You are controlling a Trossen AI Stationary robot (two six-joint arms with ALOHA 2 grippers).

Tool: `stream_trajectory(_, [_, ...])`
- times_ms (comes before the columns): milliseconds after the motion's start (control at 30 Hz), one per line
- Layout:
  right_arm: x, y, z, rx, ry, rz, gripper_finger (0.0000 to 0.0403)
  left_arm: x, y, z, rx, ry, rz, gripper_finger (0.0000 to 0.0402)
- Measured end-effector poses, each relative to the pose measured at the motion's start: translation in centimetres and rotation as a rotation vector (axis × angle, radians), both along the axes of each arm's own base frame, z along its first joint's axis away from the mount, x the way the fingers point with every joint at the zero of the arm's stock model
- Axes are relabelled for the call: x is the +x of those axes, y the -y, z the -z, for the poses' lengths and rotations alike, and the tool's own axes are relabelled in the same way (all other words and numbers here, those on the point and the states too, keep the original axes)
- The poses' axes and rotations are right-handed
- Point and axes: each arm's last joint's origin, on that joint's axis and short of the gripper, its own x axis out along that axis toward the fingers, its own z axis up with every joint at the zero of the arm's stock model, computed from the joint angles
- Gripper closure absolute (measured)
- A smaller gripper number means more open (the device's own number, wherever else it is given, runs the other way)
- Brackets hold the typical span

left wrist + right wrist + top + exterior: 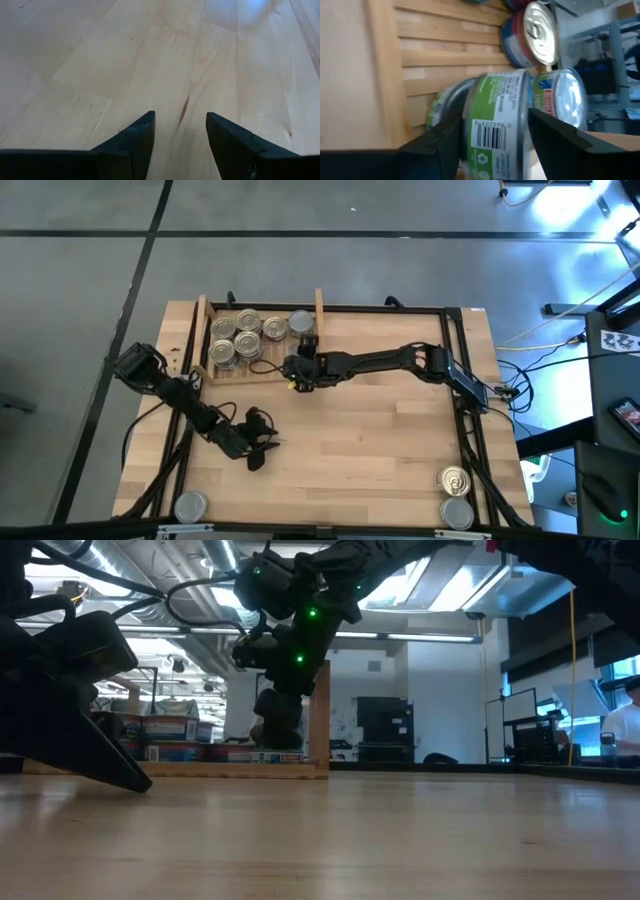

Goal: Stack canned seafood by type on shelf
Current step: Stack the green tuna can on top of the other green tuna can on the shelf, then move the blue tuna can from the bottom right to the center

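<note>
While the right arm reaches across the table [380, 430] to the shelf [205, 330], its right gripper [303, 360] sits at the rack's front right corner, just beside the right upright board [319, 308]. And look at the right wrist view: a green-labelled can [495, 132] with a barcode stands directly between the two dark fingers [445, 145], on top of what looks like another can below it, though that lower one is mostly hidden. The jaws stand apart either side of the can; whether they are pressing on it or clear of it I cannot tell. Next to it on the slatted base [450, 60] are a red-and-white-labelled can with a plain grey top [565, 100] and a blue-labelled can with a pull-tab top [535, 35]. From above, the cluster of cans [248, 335] fills only part of the rack between its two side boards. Over to the left gripper [256, 442]: it rests low over bare tabletop near the left front, well apart from the shelf, fingers [137, 140] parted with nothing between them. Still waiting at the near edge of the table: a grey-topped can [191, 505] on the left, and on the right a golden pull-tab can [455, 480] with a grey-topped one [457, 513] just beside it.
</note>
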Motion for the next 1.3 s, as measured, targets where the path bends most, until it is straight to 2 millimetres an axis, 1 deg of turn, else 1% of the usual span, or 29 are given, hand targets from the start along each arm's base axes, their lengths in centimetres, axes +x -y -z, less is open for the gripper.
stream_trajectory(167, [0.1,-0.2,0.1,0.063,0.003,-0.042,0.0184,0.0,0.0,0.0,0.0,0.0,0.0,0.0226])
stream_trajectory(333, [-0.1,0.0,0.0,0.009,-0.004,0.002,0.0183,0.0,0.0,0.0,0.0,0.0,-0.001,0.0226])
stream_trajectory(433, [0.0,-0.1,0.0,0.008,-0.001,0.0,0.0183,0.0,0.0,0.0,0.0,0.0,-0.001,0.0226])
stream_trajectory(500, [0.2,-0.8,-0.5,0.008,0.01,-0.016,0.0183,0.0,0.0,0.0,0.0,0.0,-0.002,0.0226])
stream_trajectory(567, [0.6,-2.1,-1.5,-0.001,0.03,-0.049,0.0183,0.0,0.0,0.0,0.0,0.001,-0.002,0.0226])
stream_trajectory(600, [0.7,-3.0,-2.1,0.004,0.031,-0.071,0.0183,0.0,0.0,0.0,0.0,0.001,-0.002,0.0226])
stream_trajectory(700, [0.2,-6.6,-4.0,0.055,-0.008,-0.157,0.0183,0.0,0.0,0.0,0.0,0.001,-0.002,0.0226])
stream_trajectory(767, [-0.9,-9.3,-5.4,0.084,-0.044,-0.212,0.0185,0.0,0.0,0.0,-0.001,0.001,-0.002,0.0226])
stream_trajectory(867, [-3.1,-12.7,-7.1,0.131,-0.094,-0.258,0.02,0.0,0.0,0.0,-0.002,0.003,-0.002,0.0226])
stream_trajectory(967, [-5.5,-15.4,-8.0,0.213,-0.169,-0.263,0.0222,0.0,0.0,0.0,0.008,0.007,-0.004,0.0226])
stream_trajectory(1067, [-7.8,-17.0,-8.3,0.292,-0.238,-0.245,0.0244,0.0,0.0,-0.1,0.018,0.009,0.001,0.0226])
stream_trajectory(1133, [-9.5,-17.8,-7.9,0.359,-0.294,-0.24,0.0257,0.1,0.0,-0.1,0.016,0.015,0.002,0.0226])
stream_trajectory(1200, [-11.1,-18.4,-7.3,0.438,-0.326,-0.237,0.0268,0.1,0.0,-0.2,0.016,0.024,0.006,0.0226])
stream_trajectory(1300, [-13.9,-18.7,-6.7,0.512,-0.316,-0.189,0.0282,0.2,0.1,-0.2,0.012,0.035,0.005,0.0226])
